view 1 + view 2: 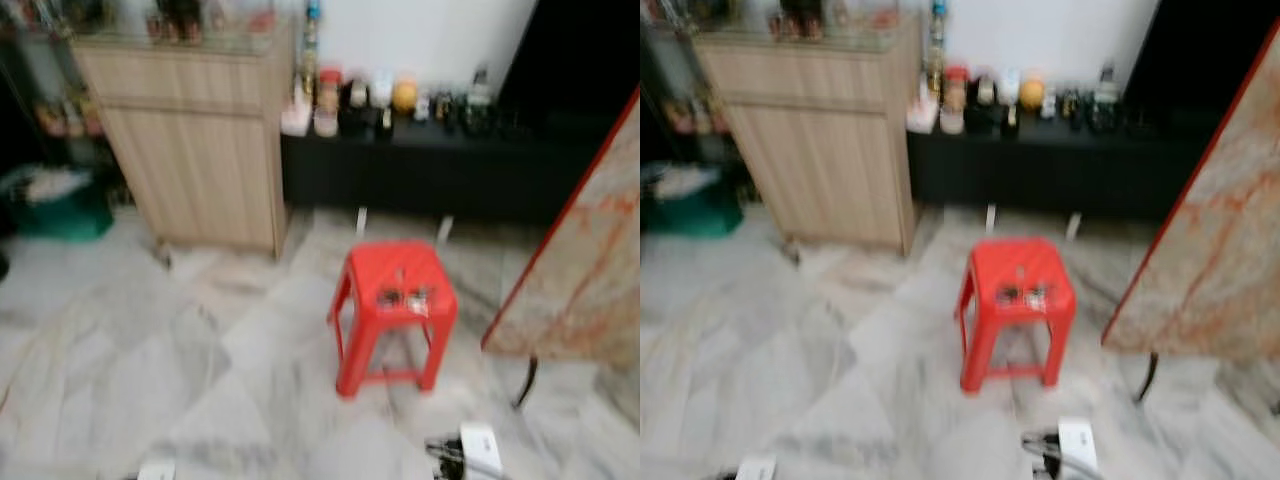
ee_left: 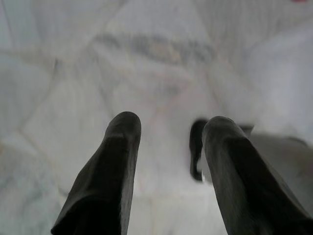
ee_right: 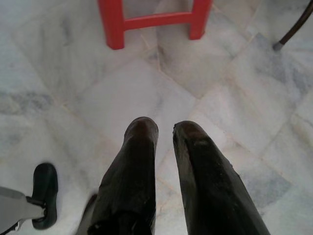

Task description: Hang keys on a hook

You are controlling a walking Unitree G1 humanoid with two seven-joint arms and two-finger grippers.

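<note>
Head views blurred, likely from camera motion. Red stool (image 1: 393, 300) stands at centre frame on the marble floor (image 1: 150, 350). On its seat lies a small dark metallic cluster, probably the keys (image 1: 403, 297); too blurred to be sure. Behind, at upper left, a wooden cabinet (image 1: 190, 140); along the upper centre, a low black shelf (image 1: 430, 170) crowded with bottles and jars. A marble-patterned slab with red edging (image 1: 590, 260) leans in at the right edge. No hook can be made out.

Left tool (image 2: 168, 129): fingers spread apart, holding nothing, pointed down at bare floor. Right tool (image 3: 164, 129): fingers close together with a narrow gap, nothing between them; stool legs lie at the top of its wrist view. Both arms seem to hang low.

Progress, as judged: task barely begun. Keys not yet picked up, stool well apart from both tools. Left to do: approach the stool, grasp the keys, find the hook, hang them.
</note>
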